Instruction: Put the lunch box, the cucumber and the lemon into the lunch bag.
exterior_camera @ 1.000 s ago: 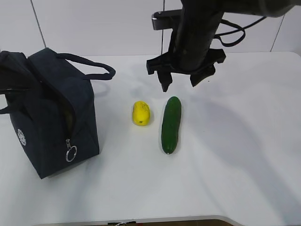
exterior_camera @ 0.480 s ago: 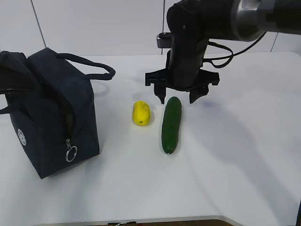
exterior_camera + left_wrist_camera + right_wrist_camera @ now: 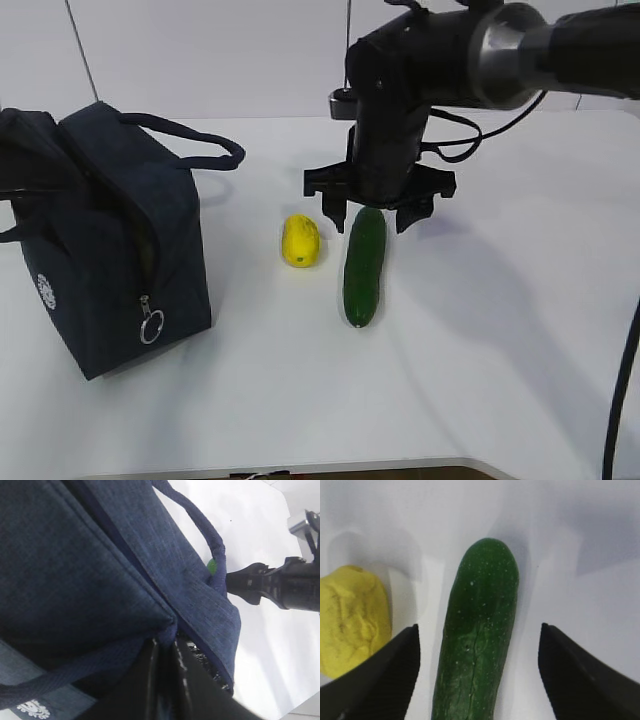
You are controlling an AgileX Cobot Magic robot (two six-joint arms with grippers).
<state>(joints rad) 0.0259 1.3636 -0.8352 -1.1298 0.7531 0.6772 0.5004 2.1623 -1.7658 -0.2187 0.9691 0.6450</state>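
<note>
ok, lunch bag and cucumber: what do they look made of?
Lunch bag: dark navy woven fabric, matte; weave shows in the left wrist view, metal ring pull on the zipper. Cucumber: smooth, slightly glossy green skin with pale specks; real or plastic, cannot tell.

A dark green cucumber (image 3: 363,265) is lying by a bright yellow lemon (image 3: 300,241) and a navy lunch bag (image 3: 100,240).

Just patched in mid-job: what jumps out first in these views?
The right arm's open tool hangs over the far end of the cucumber, one finger on each side, not yet gripping it. The lemon lies just left of the cucumber on the white table. At far left stands the dark navy lunch bag, where the left tool is shut on the fabric.
</note>
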